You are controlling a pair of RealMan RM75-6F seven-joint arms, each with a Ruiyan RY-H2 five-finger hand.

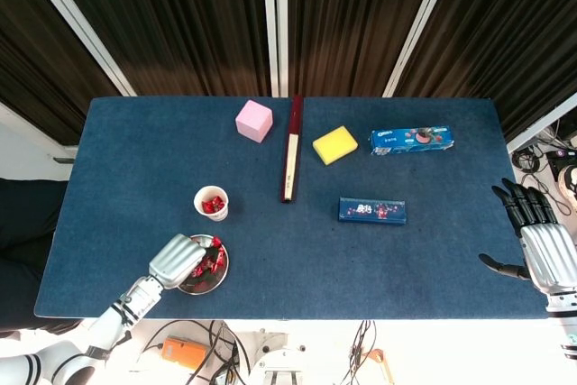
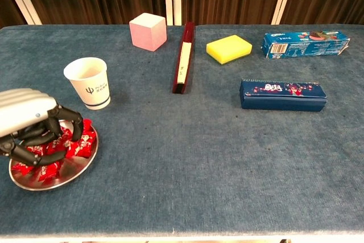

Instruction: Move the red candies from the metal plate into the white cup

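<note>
The black fingers (image 2: 54,128) of the left hand (image 2: 27,119) are curled down over the near-left part of the metal plate (image 2: 79,166), their tips in among the red candies (image 2: 82,140). Whether they have one pinched I cannot tell; the curl hides it. The white cup (image 2: 90,82) stands just beyond the plate, further from the robot and a touch to its right, upright, mouth up, and the head view shows red candies already in it (image 1: 213,205). So any carry from here runs away from the robot, a short hop over the plate's far rim. The right hand (image 1: 539,242) hangs off the far right edge of the bench (image 1: 288,268), fingers spread and empty, well apart from plate and cup; the left is plainly the nearer one for this job.
</note>
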